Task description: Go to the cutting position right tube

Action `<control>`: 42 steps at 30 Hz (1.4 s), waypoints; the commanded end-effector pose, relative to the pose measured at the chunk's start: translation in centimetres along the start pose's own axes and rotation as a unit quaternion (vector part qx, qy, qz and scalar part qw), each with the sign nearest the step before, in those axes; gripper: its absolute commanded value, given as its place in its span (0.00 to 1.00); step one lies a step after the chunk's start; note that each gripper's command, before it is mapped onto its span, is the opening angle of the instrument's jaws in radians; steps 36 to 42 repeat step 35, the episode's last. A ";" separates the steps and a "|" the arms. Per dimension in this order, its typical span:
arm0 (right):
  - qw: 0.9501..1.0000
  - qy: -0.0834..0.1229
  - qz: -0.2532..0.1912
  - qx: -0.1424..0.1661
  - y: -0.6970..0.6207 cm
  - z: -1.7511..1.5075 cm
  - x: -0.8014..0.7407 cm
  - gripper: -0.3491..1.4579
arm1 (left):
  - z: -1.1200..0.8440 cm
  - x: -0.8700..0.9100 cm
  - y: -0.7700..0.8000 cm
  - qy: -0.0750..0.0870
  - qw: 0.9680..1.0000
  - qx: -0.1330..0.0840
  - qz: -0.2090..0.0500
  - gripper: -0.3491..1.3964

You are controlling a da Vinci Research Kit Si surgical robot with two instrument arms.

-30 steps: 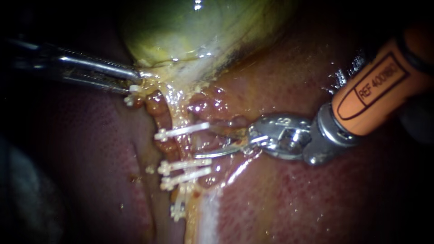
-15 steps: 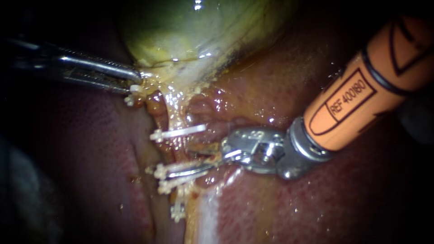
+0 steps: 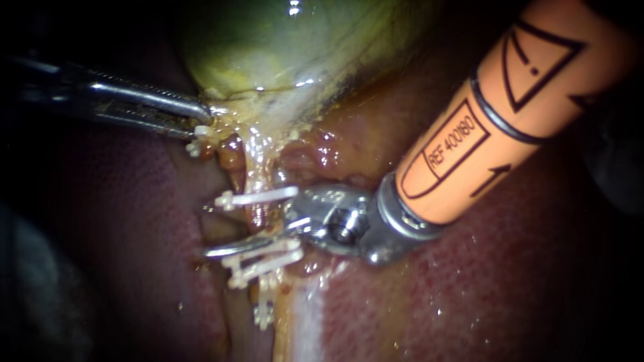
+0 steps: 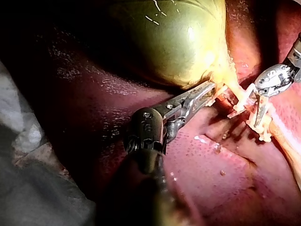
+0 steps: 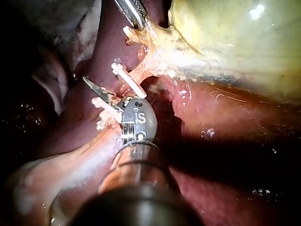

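Observation:
The green-yellow gallbladder [image 3: 282, 47] lies at the top on the red liver [image 3: 469, 288]. Below its neck runs a brownish tube [image 3: 257, 218] bearing several white clips: one above [image 3: 258, 196], a pair below [image 3: 261, 258]. My right instrument [image 3: 231, 243], on an orange shaft, reaches across this tube between the upper clip and the pair. Its blades are open; one thin blade lies over the tube, the other is mostly hidden behind it. The right wrist view shows the same blades [image 5: 101, 94] beside the clips. My left instrument [image 3: 198, 117] is shut on tissue at the gallbladder's neck [image 4: 207, 92].
Another white clip [image 3: 198, 144] sits just under the left instrument's jaws, and one more [image 3: 263, 312] lies lower on the pale strand. Grey cloth [image 4: 28, 188] lies beside the liver in the left wrist view.
My right instrument has pushed leftward, so its blades now straddle the tube between the clips. The left instrument and the gallbladder have stayed put.

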 end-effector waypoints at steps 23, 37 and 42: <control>0.998 0.026 0.026 0.041 -0.65 -0.15 0.41 0.92 | -0.01 -0.01 -0.01 0.000 1.000 0.000 0.000 0.00; 0.998 0.026 0.031 0.041 -0.64 -0.16 0.40 0.92 | -0.01 -0.01 -0.01 0.000 1.000 0.000 0.000 0.00; 0.998 0.026 0.031 0.041 -0.64 -0.16 0.40 0.92 | -0.01 -0.01 -0.01 0.000 1.000 0.000 0.000 0.00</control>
